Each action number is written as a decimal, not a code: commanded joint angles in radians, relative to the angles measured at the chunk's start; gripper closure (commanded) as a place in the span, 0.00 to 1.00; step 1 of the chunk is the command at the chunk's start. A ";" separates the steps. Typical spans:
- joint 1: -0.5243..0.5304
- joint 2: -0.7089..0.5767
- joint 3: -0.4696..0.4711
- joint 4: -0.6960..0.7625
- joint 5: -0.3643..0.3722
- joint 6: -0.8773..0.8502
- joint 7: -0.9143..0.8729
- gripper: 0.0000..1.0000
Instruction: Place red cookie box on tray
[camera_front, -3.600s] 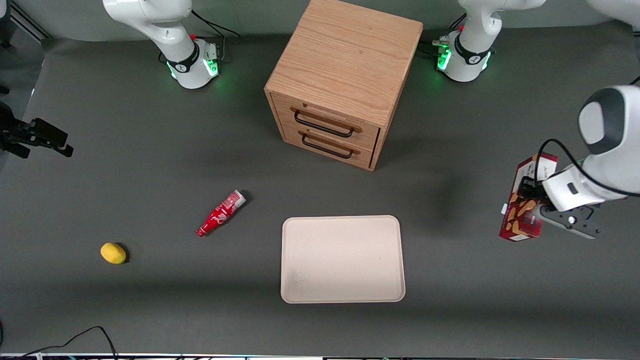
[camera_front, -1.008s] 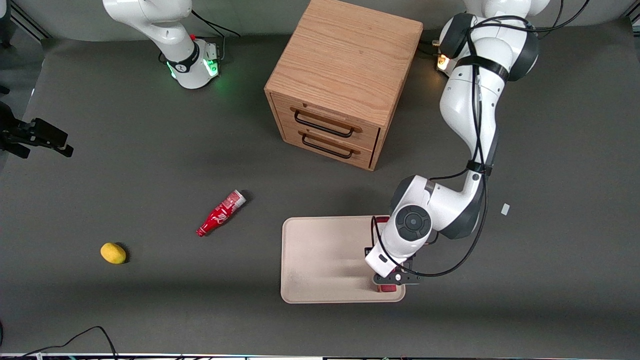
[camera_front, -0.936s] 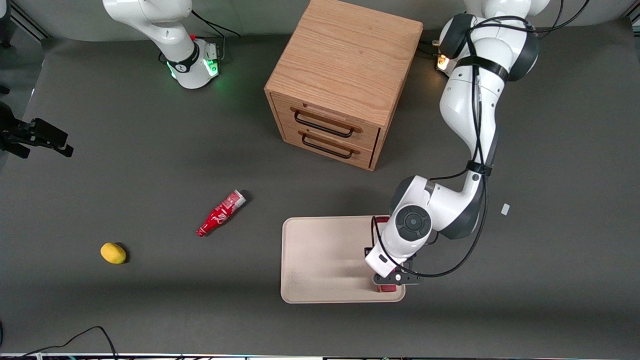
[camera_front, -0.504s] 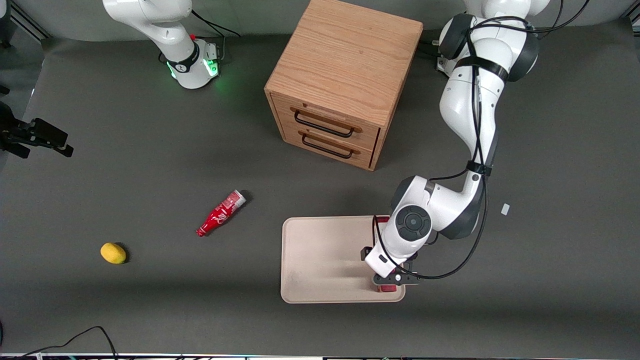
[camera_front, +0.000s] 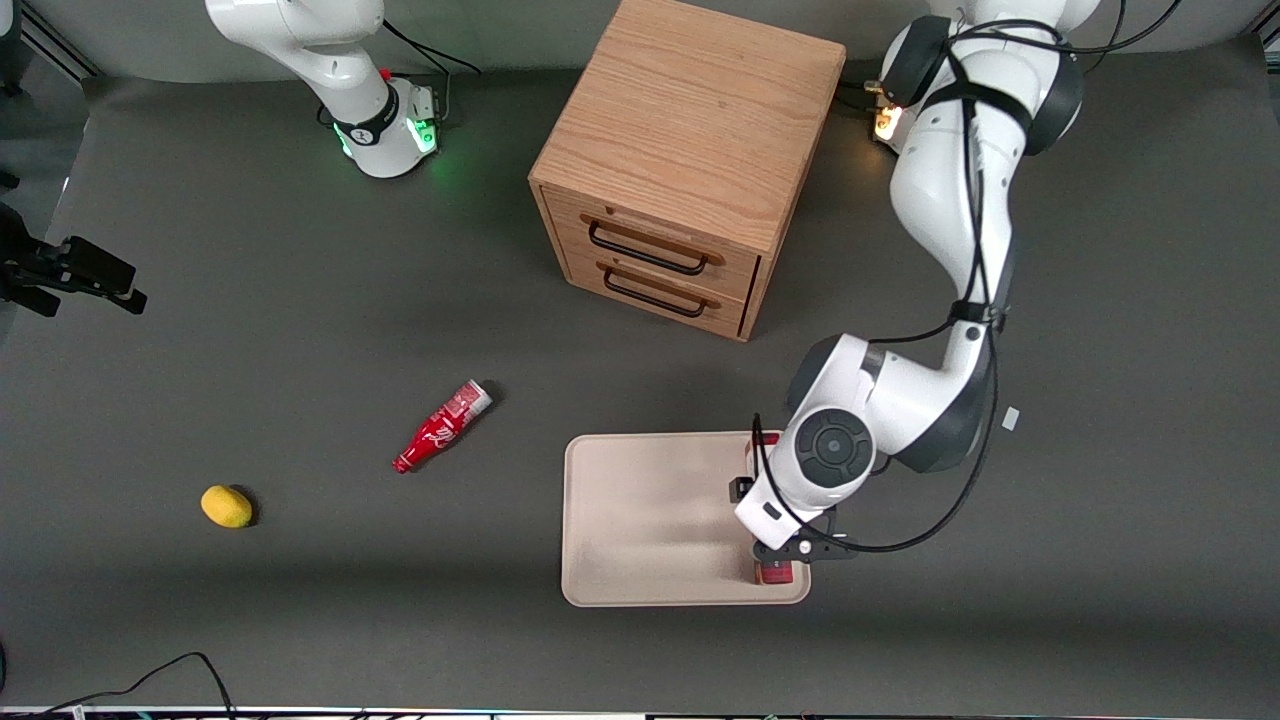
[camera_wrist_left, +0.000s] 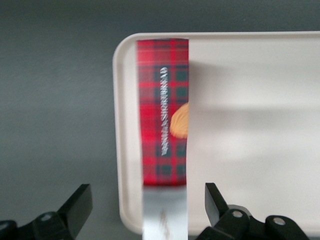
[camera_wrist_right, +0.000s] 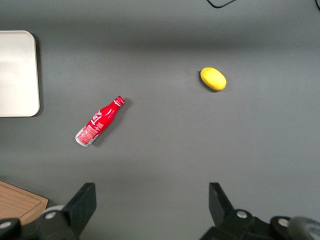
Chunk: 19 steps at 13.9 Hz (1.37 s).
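Note:
The red cookie box (camera_wrist_left: 164, 115), dark red plaid with a white end panel, rests on its narrow side on the cream tray (camera_wrist_left: 250, 125), along the tray's rim toward the working arm's end. My gripper (camera_wrist_left: 146, 192) hovers just above the box's white end, open, with its fingers spread wide and clear of both faces. In the front view the wrist covers most of the box (camera_front: 775, 574); the gripper (camera_front: 790, 545) is over the tray (camera_front: 650, 520) near its edge toward the working arm's end.
A wooden two-drawer cabinet (camera_front: 690, 160) stands farther from the camera than the tray. A small red bottle (camera_front: 441, 427) and a yellow lemon (camera_front: 227, 506) lie toward the parked arm's end. A small white scrap (camera_front: 1010, 419) lies toward the working arm's end.
The box was carried from the working arm's end onto the tray. In the last half second the fingers opened off it and the wrist rose slightly.

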 joint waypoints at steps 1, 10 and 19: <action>0.058 -0.077 -0.027 0.050 -0.040 -0.169 0.070 0.00; 0.286 -0.589 -0.011 -0.529 -0.024 -0.103 0.429 0.00; 0.244 -0.929 0.258 -0.882 -0.014 -0.046 0.737 0.00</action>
